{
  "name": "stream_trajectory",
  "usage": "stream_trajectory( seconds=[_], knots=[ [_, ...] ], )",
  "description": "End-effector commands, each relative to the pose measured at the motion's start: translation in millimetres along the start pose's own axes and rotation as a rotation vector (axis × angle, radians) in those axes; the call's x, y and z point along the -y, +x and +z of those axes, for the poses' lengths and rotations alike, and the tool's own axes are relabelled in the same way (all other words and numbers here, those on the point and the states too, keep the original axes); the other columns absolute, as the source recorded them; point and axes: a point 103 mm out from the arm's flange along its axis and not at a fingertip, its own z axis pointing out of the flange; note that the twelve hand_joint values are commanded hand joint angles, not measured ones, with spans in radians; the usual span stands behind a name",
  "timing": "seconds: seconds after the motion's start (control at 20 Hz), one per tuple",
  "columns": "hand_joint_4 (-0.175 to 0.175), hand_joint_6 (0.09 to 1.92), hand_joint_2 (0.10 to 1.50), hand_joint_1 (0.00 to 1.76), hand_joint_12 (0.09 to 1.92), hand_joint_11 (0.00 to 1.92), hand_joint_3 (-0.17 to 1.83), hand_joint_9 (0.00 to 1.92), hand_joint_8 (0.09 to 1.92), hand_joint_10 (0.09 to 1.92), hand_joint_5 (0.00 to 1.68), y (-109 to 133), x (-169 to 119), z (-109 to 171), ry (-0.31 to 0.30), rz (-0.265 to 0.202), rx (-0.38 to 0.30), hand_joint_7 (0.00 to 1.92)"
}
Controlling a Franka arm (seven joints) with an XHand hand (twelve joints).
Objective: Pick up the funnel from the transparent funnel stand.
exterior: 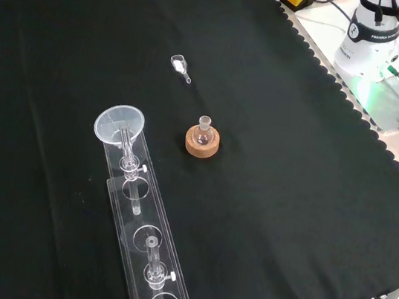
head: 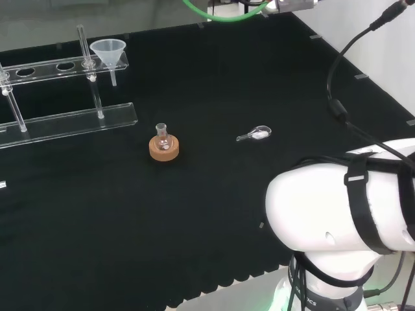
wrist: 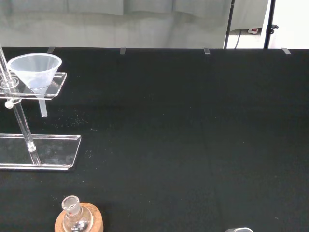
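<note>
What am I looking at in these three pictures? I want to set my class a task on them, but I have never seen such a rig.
This is a lab bench under a black cloth, served by one white robot arm; its big links sit at the right of the head view, taken from behind and above the arm's base. The front view looks down from the opposite side, and the wrist view comes from a camera at the arm's wrist. On the cloth stands a clear funnel stand with a funnel seated in its end hole. Nearby, a small flask sits in a cork ring, and a small clear scoop lies beyond it. The funnel is not yet picked up.
</note>
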Motion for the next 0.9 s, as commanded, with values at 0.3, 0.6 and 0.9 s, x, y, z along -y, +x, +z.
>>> stream_trajectory(
  seconds=[0.3, 0.6, 0.9],
  knots=[
    [-0.013, 0.09, 0.85, 0.06, 1.39, 0.01, 0.29, 0.01, 0.22, 0.63, 0.17, 24, -8, 7, -0.028, -0.022, -0.028, 0.00],
    [-0.014, 0.09, 0.86, 0.06, 1.45, 0.00, 0.27, 0.00, 0.22, 0.66, 0.17, 53, -29, 29, -0.179, -0.042, -0.068, 0.00],
    [-0.015, 0.09, 0.87, 0.09, 1.49, 0.00, 0.25, 0.00, 0.21, 0.66, 0.17, 80, -74, 53, -0.342, -0.121, -0.103, 0.00]
  ],
)
